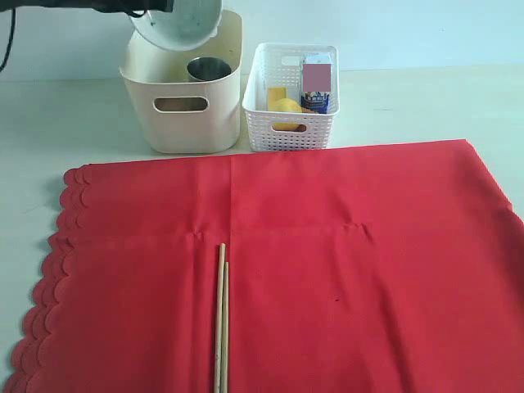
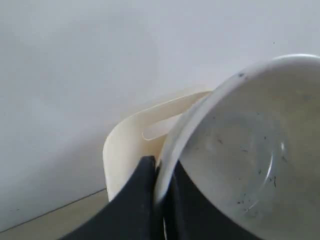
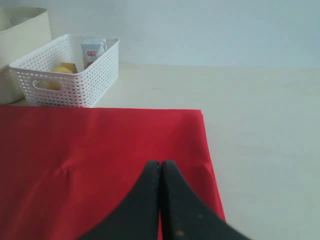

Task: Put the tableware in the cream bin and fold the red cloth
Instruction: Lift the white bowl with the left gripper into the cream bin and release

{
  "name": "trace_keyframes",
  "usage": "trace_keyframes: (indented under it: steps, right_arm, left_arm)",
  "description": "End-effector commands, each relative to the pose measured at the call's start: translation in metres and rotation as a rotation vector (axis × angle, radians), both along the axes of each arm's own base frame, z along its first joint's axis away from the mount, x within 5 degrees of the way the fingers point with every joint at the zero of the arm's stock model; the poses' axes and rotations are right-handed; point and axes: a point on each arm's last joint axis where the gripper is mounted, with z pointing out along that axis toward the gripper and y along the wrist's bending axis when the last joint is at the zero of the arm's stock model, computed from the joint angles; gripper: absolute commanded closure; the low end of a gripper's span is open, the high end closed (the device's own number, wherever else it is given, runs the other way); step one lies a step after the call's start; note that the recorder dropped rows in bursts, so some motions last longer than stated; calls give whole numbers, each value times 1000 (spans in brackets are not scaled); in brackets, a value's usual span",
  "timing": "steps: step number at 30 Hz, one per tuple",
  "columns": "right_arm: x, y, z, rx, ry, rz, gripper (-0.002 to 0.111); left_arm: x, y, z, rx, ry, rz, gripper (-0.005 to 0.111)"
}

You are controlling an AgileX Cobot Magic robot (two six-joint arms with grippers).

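The left claw (image 2: 161,175) pinches one bowl (image 1: 178,23) above the bin (image 1: 188,123), which holds one cup (image 1: 209,69). Two chopsticks (image 1: 221,319) lie on the cloth (image 1: 368,270). The right claw (image 3: 160,167) is closed, empty.

we see the tall cream plastic bin (image 1: 184,123) just left of the white perforated basket (image 1: 291,135), both behind the large red cloth (image 1: 344,270) on the table (image 1: 409,106). a steel cup (image 1: 207,69) appears to stand in the bin, with a white round bowl (image 1: 176,24) tilted above it. a pair of wooden chopsticks (image 1: 221,319) lies on the cloth, left of middle.
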Motion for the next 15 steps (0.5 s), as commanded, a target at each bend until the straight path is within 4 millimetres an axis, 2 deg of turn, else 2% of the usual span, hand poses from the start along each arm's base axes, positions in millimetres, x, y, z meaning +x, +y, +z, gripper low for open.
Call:
trace_keyframes:
  steps: [1,5,13,15]
  right_arm:
    - [0,0,-1,0,-6,-4,108]
    - [0,0,-1,0,-4,-4,108]
    - [0,0,-1,0,-4,-4,108]
    - [0,0,-1,0,-4,-4,108]
  left_arm:
    - [24,0,-22,10,-10,17,106]
    - [34,-3,-45,19,23,16,106]
    - [42,-5,-69,82,43,-10,106]
    - [42,-5,-72,90,49,-13,100]
